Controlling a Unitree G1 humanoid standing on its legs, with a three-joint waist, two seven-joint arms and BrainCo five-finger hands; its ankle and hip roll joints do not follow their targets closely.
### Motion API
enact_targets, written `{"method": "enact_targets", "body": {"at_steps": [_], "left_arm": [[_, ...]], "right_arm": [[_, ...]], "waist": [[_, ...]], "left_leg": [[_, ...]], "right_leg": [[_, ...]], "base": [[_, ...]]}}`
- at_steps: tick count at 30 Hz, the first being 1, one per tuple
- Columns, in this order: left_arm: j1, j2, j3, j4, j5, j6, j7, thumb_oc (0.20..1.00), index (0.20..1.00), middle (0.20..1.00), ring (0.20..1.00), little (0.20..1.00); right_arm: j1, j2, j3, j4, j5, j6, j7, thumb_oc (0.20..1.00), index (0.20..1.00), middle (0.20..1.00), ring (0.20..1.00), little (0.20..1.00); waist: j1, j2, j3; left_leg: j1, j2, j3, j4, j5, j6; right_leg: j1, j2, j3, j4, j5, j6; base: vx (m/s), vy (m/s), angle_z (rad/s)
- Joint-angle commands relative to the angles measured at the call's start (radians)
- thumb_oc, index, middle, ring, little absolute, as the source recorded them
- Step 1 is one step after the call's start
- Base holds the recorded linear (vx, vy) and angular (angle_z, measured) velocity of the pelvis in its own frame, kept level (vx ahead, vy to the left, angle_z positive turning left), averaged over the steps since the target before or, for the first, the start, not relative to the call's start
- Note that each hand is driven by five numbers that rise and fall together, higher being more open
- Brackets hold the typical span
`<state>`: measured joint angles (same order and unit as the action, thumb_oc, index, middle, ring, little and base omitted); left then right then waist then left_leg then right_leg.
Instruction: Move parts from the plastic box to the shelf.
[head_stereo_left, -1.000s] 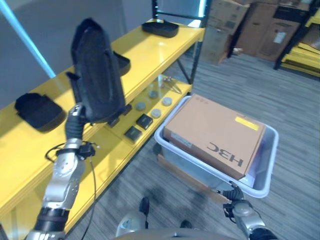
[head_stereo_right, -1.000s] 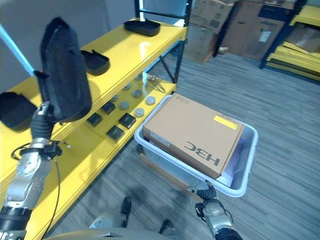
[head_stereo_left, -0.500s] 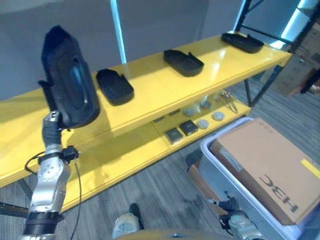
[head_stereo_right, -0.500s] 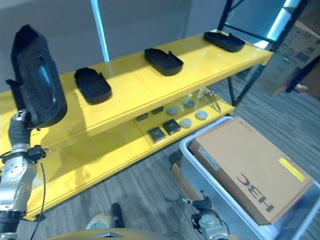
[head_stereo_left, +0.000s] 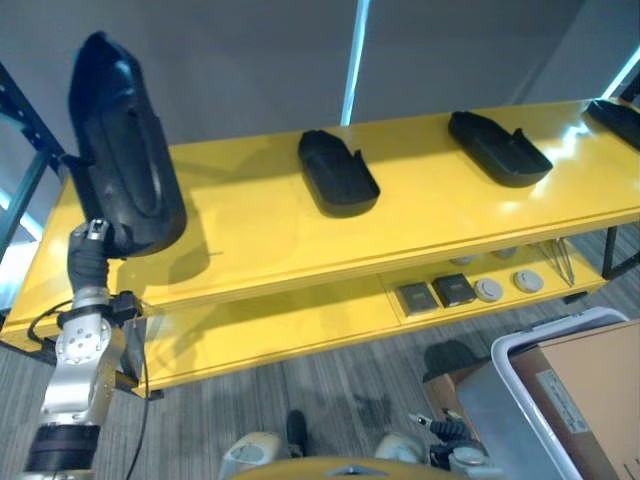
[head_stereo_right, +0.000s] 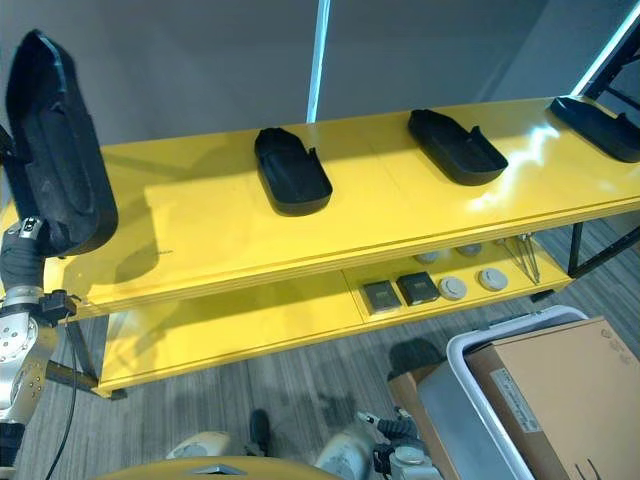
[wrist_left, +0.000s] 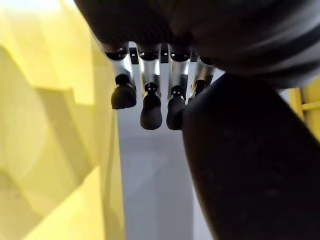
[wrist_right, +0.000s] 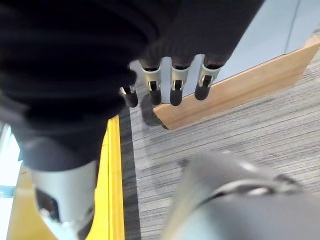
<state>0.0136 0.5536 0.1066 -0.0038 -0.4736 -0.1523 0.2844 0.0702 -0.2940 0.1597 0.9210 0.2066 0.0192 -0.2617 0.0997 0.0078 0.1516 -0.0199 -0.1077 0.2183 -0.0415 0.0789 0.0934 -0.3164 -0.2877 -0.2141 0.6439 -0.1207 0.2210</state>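
Note:
My left hand is shut on a large black moulded part, held upright above the left end of the yellow shelf. The same part fills one side of the left wrist view, beside the fingers. Three more black parts lie along the shelf top: one in the middle, one further right and one at the far right edge. The grey plastic box, with a cardboard box in it, stands on the floor at the lower right. My right hand hangs low, fingers relaxed and holding nothing.
The lower shelf board carries two small dark square pieces and round discs. A wooden pallet edge runs under the plastic box. A grey wall stands behind the shelf. Striped grey carpet lies in front.
The camera has swung left, so the shelf now faces me and the plastic box sits at the lower right. The black part stays upright in my left hand.

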Motion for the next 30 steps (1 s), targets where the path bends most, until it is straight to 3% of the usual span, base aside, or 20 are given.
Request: {"method": "enact_targets", "body": {"at_steps": [1, 2, 3, 8, 13, 15, 17, 20, 24, 26, 30], "left_arm": [[-0.088, 0.002, 0.029, -0.053, 0.028, -0.061, 0.042, 0.2, 0.2, 0.2, 0.2, 0.2], [-0.082, -0.012, 0.013, -0.041, 0.038, -0.085, 0.034, 0.2, 0.2, 0.2, 0.2, 0.2], [-0.06, -0.02, 0.017, -0.05, 0.042, -0.096, 0.02, 0.2, 0.2, 0.2, 0.2, 0.2], [-0.046, -0.041, 0.038, -0.099, 0.034, -0.018, -0.005, 0.2, 0.2, 0.2, 0.2, 0.2], [-0.037, -0.046, 0.041, -0.107, 0.03, 0.014, 0.003, 0.2, 0.2, 0.2, 0.2, 0.2], [-0.036, -0.055, 0.041, -0.105, 0.034, 0.025, -0.016, 0.2, 0.2, 0.2, 0.2, 0.2], [-0.047, -0.066, 0.02, -0.102, 0.04, 0.034, -0.033, 0.2, 0.2, 0.2, 0.2, 0.2], [-0.077, -0.075, -0.021, -0.081, 0.054, 0.03, -0.021, 0.2, 0.2, 0.2, 0.2, 0.2], [-0.114, -0.058, -0.052, -0.048, 0.087, 0.021, 0.012, 0.2, 0.2, 0.2, 0.2, 0.2], [-0.125, -0.051, -0.06, -0.036, 0.093, 0.031, 0.012, 0.2, 0.2, 0.2, 0.2, 0.2], [-0.148, -0.015, -0.067, 0.006, 0.139, 0.078, -0.007, 0.2, 0.2, 0.2, 0.2, 0.2]], "right_arm": [[0.009, -0.046, -0.015, -0.003, 0.016, -0.085, 0.028, 1.0, 1.0, 1.0, 1.0, 1.0], [0.021, -0.043, -0.02, -0.011, 0.024, -0.082, 0.022, 1.0, 1.0, 1.0, 1.0, 1.0], [0.027, -0.044, -0.026, -0.031, 0.021, -0.065, 0.024, 1.0, 1.0, 1.0, 1.0, 1.0], [0.031, -0.068, -0.039, 0.011, 0.028, -0.065, 0.035, 1.0, 1.0, 1.0, 1.0, 1.0], [0.033, -0.09, -0.042, 0.002, 0.02, -0.048, 0.043, 1.0, 1.0, 1.0, 1.0, 1.0], [0.045, -0.093, -0.052, -0.007, 0.003, -0.043, 0.047, 1.0, 1.0, 1.0, 1.0, 1.0], [0.055, -0.093, -0.067, -0.011, 0.017, -0.042, 0.034, 1.0, 1.0, 1.0, 1.0, 1.0], [0.059, -0.103, -0.078, -0.01, 0.04, -0.038, 0.028, 1.0, 1.0, 1.0, 1.0, 1.0], [0.066, -0.124, -0.085, -0.003, 0.038, -0.044, 0.046, 1.0, 1.0, 1.0, 1.0, 1.0], [0.065, -0.129, -0.089, 0.0, 0.058, -0.044, 0.042, 1.0, 1.0, 1.0, 1.0, 1.0], [0.09, -0.119, -0.109, -0.019, 0.082, -0.029, 0.05, 1.0, 1.0, 1.0, 1.0, 1.0]], "waist": [[-0.036, 0.021, -0.004], [-0.055, 0.009, 0.002], [-0.055, 0.003, 0.002], [-0.042, -0.017, -0.035], [-0.042, -0.027, -0.052], [-0.055, -0.037, -0.047], [-0.08, -0.041, -0.039], [-0.108, -0.034, -0.029], [-0.129, -0.005, -0.02], [-0.14, 0.006, -0.018], [-0.163, 0.031, -0.022]], "left_leg": [[0.007, 0.034, -0.06, -0.033, -0.057, -0.044], [0.01, 0.023, -0.097, -0.015, -0.07, -0.035], [0.018, 0.034, -0.086, -0.023, -0.07, -0.039], [0.034, 0.059, -0.078, -0.026, -0.056, -0.08], [0.007, 0.071, -0.064, 0.009, -0.059, -0.098], [-0.025, 0.086, -0.018, 0.09, -0.087, -0.107], [-0.045, 0.147, 0.056, 0.144, -0.1, -0.13], [-0.051, 0.229, 0.1, 0.153, -0.078, -0.153], [-0.034, 0.342, 0.074, 0.079, 0.033, -0.186], [-0.018, 0.364, 0.072, 0.064, 0.041, -0.19], [0.041, 0.337, 0.098, 0.01, 0.021, -0.193]], "right_leg": [[0.172, 0.16, -0.068, -0.397, 0.173, -0.059], [0.147, 0.182, -0.018, -0.434, 0.205, -0.052], [0.144, 0.171, -0.021, -0.443, 0.225, -0.051], [0.267, 0.195, -0.068, -0.606, 0.194, -0.083], [0.308, 0.211, -0.061, -0.656, 0.187, -0.1], [0.319, 0.208, -0.065, -0.671, 0.181, -0.109], [0.336, 0.195, -0.084, -0.67, 0.168, -0.108], [0.332, 0.187, -0.103, -0.652, 0.159, -0.117], [0.318, 0.174, -0.094, -0.599, 0.127, -0.136], [0.305, 0.156, -0.092, -0.563, 0.109, -0.138], [0.294, 0.105, -0.095, -0.525, 0.109, -0.108]], "base": [[0.13, -0.287, 0.61], [0.12, -0.217, 0.88], [0.13, -0.229, 1.27], [0.16, -0.176, 0.57], [0.1, -0.105, 0.12], [0.06, -0.116, 0.07], [0.07, -0.018, 0.06], [0.0, 0.057, 0.45], [0.04, 0.217, 0.17], [0.04, 0.287, -0.22], [0.06, 0.283, -0.18]]}}
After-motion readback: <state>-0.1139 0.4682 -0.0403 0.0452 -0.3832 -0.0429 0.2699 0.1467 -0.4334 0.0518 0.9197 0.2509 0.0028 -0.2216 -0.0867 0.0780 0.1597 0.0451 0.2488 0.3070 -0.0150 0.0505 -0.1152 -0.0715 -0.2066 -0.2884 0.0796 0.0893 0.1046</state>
